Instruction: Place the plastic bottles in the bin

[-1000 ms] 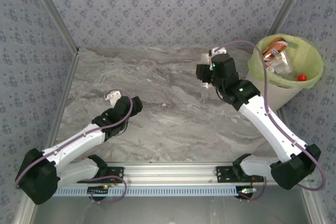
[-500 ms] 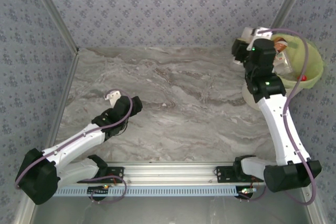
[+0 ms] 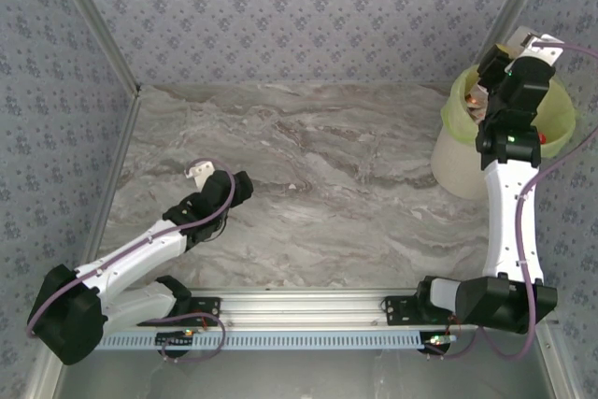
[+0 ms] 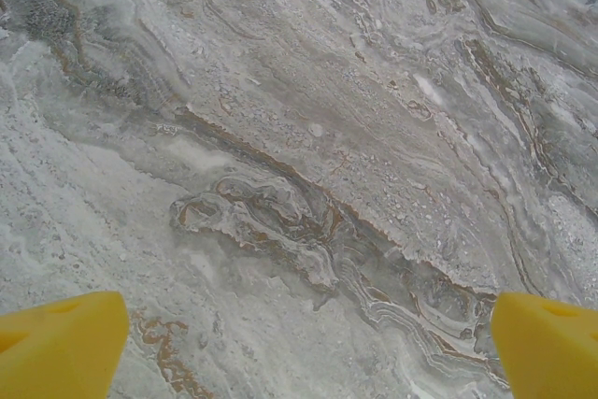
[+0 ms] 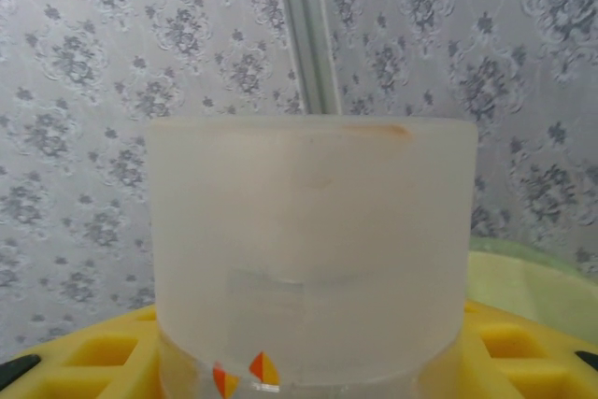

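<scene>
My right gripper (image 3: 501, 51) hangs over the bin (image 3: 458, 161), an off-white tub lined with a lime-green bag (image 3: 451, 109). It is shut on a plastic bottle (image 5: 313, 249), a frosted clear cylinder with small orange marks low down. The bottle sits between the yellow fingers (image 5: 93, 357) in the right wrist view. Behind it I see the bag's green edge (image 5: 533, 277). Other bottles (image 3: 477, 98) lie inside the bin, partly hidden by the arm. My left gripper (image 3: 201, 172) rests low over the marble table, open, with its yellow fingertips (image 4: 61, 343) wide apart and bare marble between them.
The marble table top (image 3: 308, 165) is walled by patterned panels with metal corner posts (image 5: 304, 35). The bin stands at the table's far right corner. The arm bases sit on a rail (image 3: 308, 310) at the near edge.
My right arm has swung from above the table's back middle to over the bin, carrying the bottle. The left arm has not moved.
</scene>
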Motion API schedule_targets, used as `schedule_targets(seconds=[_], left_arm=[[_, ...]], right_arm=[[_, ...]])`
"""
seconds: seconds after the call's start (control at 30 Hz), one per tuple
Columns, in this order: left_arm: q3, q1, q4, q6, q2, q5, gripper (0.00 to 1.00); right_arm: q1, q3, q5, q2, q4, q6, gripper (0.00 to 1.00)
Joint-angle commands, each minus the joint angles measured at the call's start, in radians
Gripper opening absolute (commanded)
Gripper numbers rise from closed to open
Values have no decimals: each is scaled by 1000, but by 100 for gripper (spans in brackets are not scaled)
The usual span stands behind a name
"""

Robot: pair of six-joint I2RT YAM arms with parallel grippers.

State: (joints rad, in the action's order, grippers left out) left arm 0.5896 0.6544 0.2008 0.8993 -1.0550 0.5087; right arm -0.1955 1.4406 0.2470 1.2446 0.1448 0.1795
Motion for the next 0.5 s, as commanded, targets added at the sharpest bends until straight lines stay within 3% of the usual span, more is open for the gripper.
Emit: schedule_targets(seconds=[0.0, 0.23, 0.37, 0.47], left_arm=[[3, -8, -23, 10, -4, -13, 99], [7, -8, -20, 3, -9, -25, 100], [6, -7, -25, 6, -11, -26, 99], [5, -8, -30, 3, -13, -30, 99]], right_arm=[[-23, 19, 52, 29, -5, -120, 52], [-64, 11, 54, 81, 36, -167, 59], [-69, 65, 252, 120, 155, -56, 72], [-101, 50, 314, 142, 162, -13, 80]])
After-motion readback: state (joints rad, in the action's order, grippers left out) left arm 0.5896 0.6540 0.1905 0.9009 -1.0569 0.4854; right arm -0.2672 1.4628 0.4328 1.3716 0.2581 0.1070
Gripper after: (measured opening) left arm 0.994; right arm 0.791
